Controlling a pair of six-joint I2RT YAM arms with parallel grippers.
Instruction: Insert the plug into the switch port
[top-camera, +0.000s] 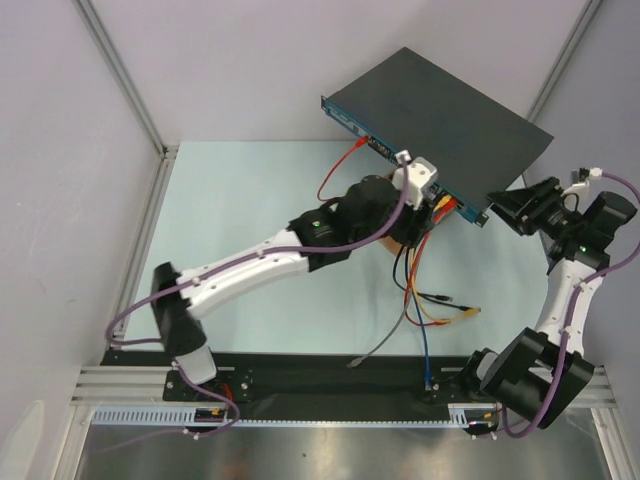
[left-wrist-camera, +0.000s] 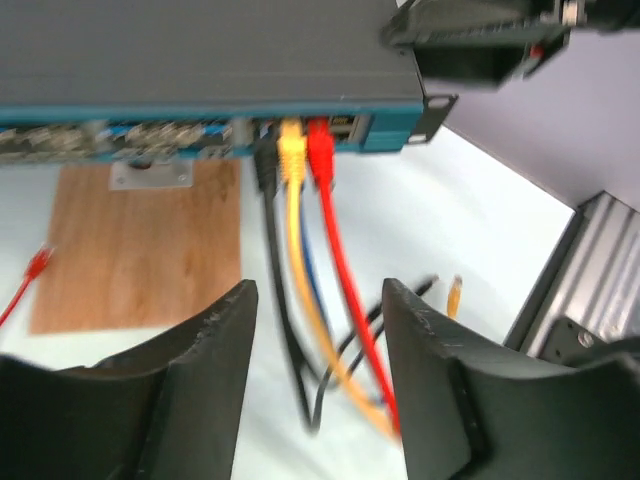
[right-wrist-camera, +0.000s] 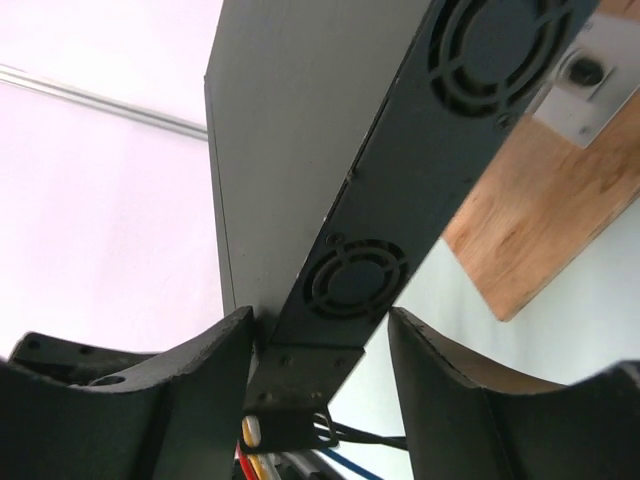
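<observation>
Well, you look to be near the end of this one, though which plug is yours cannot be read from the views alone. The switch (top-camera: 440, 110) sits at the far right of the table (top-camera: 250, 200), propped on a board (left-wrist-camera: 140, 250), its blue face turned toward the left arm. At the right end of that face three plugs sit in neighbouring ports: a black plug (left-wrist-camera: 264, 165), a yellow plug (left-wrist-camera: 291, 150) and a red plug (left-wrist-camera: 320, 150). Their cables trail down onto the table. All three look pushed home, though the wrist view is too blurred to confirm that a latch caught.

Your left jaws are spread wide and carry nothing. They hang a little off the blue face, roughly in line with the red plug. Your right jaws straddle the switch's front corner by its ear (right-wrist-camera: 300, 385). A sliver of gap shows on one side, so I take them as released and bracing, not clamping.

If your plug is one of the three seated ones, the insertion is done. What is left is a seating check and clearing both arms.

Several ends lie unplugged on the table, among them a loose red plug (left-wrist-camera: 38, 262) off to the left and a loose yellow plug (left-wrist-camera: 455, 294) to the right. If any of them is yours, the pick-up, alignment and push all remain.
</observation>
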